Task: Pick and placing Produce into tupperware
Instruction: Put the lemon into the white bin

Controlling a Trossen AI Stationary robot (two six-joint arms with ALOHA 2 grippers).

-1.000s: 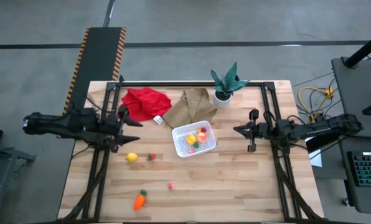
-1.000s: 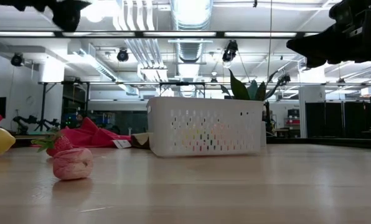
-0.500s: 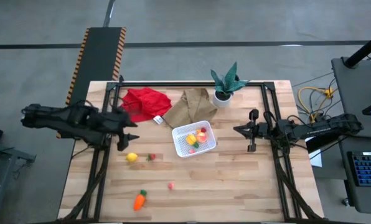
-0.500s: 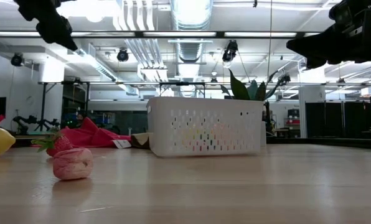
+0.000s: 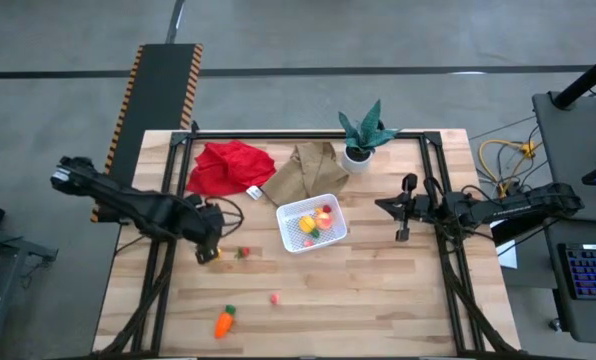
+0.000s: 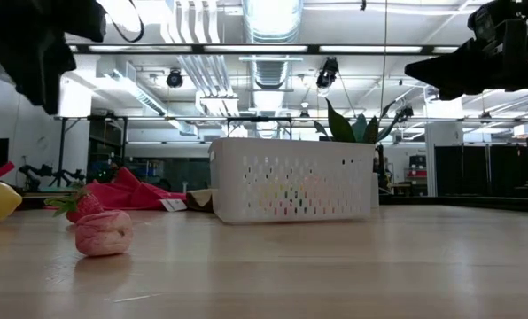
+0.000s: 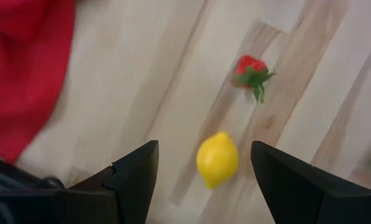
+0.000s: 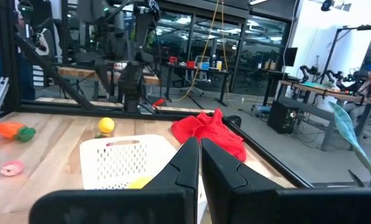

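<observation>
The left gripper (image 7: 201,180) hung well above the lemon (image 7: 217,159), its jaws spread wide, one finger to either side of the fruit with clear gaps and nothing held. In the high view that gripper (image 5: 208,245) sat over the table's left part and covered most of the lemon, so only a yellow edge showed there. The right gripper (image 8: 197,163) waited over the right side of the table, fingers pressed together and empty, facing the tub (image 8: 128,160).

Progress looked partial. The tub (image 5: 287,236) near the table's middle already held some produce: yellow, red and green pieces showed inside from above. Left on the wood were the lemon, a strawberry (image 5: 243,252) just beside it, a pink berry (image 5: 275,298) nearer the front, and the carrot (image 5: 224,321) at the front left. So I judged four pieces remained, with the lemon as the one being reached for.

Exactly what lay in the tub was hard to tell, since the pieces were small and bunched together. In the low view its perforated wall (image 6: 292,180) hid the contents, and the carrot did not show at all. The left fingers had not yet reached lemon height. The red cloth (image 5: 233,166), the brown cloth (image 5: 306,170) and the plant (image 5: 364,134) lay behind the tub.
</observation>
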